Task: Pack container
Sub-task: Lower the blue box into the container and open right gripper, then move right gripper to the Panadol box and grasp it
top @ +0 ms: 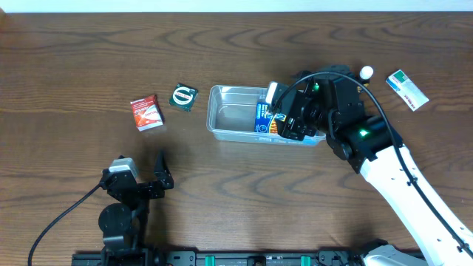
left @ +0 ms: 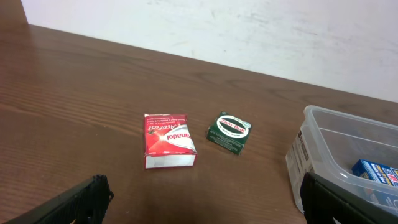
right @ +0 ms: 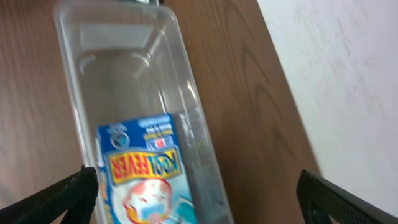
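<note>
The clear plastic container (top: 230, 114) sits a little toward 1 o'clock from the centre of the brown wooden table (top: 244, 207), its long side running 9 to 3 o'clock. One blue "Kool Fever" packet (right: 146, 168) lies flat on its floor at the 3 o'clock end; the rest of the floor is bare. The right gripper (right: 196, 190) hangs over that same end, directly above the packet, with its fingers spread wide and nothing held between them. A red Panadol ActiFast box (left: 168, 140) lies on the table at 9 o'clock from the container, well apart from it. A dark green packet with a round logo (left: 230, 132) lies between the two, near the tub's 10 o'clock corner but not touching it. A white and green packet (top: 408, 89) lies at 3 o'clock, beyond the right arm. The left gripper (top: 142, 176) is raised at 7 o'clock over the table, fingers wide apart and empty, facing the red box.
</note>
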`<act>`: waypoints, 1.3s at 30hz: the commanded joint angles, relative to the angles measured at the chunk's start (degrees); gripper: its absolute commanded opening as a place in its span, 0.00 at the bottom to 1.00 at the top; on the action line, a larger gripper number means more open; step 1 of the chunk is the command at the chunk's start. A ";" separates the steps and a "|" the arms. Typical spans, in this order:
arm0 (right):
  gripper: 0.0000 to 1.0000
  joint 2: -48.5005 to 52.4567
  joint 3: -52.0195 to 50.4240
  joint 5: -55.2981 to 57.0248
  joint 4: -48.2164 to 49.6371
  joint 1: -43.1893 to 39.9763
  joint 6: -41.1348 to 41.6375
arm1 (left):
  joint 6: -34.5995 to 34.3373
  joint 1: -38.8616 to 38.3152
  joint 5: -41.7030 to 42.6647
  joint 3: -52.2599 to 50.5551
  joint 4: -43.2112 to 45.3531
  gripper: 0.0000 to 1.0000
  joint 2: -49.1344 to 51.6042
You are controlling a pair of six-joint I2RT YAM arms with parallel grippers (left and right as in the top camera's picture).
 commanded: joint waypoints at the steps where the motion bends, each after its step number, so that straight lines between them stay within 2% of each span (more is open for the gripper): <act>1: 0.99 -0.48 0.92 -0.63 1.33 -0.02 11.37 | 0.15 0.22 0.63 -0.83 -1.97 0.98 -0.04; 3: 0.99 -0.48 1.66 4.81 1.73 -0.59 16.59 | 0.15 0.22 0.63 -0.83 -1.97 0.98 -0.04; 7: 0.99 -0.48 3.69 10.38 1.29 -3.10 18.34 | 0.15 0.22 0.63 -0.83 -1.97 0.98 -0.04; 12: 0.99 -0.09 8.07 10.23 0.35 -9.44 23.02 | 0.13 0.22 0.63 -0.83 -1.97 0.98 -0.04; 17: 0.99 2.54 11.45 9.92 0.66 -18.53 31.82 | 0.15 0.22 0.63 -0.83 -1.97 0.98 -0.04; 21: 0.99 6.05 11.56 6.95 1.77 -26.29 35.87 | 0.15 0.22 0.63 -0.83 -1.97 0.98 -0.04; 27: 0.99 12.98 11.56 -2.62 2.01 -34.38 35.95 | 0.13 0.22 0.63 -0.83 -1.97 0.98 -0.04; 36: 0.99 22.53 11.54 -2.12 7.32 -39.89 37.64 | 0.15 0.22 0.63 -0.83 -1.97 0.98 -0.04; 39: 0.99 24.81 11.54 -2.10 9.35 -41.88 35.12 | 0.15 0.22 0.63 -0.83 -1.97 0.98 -0.04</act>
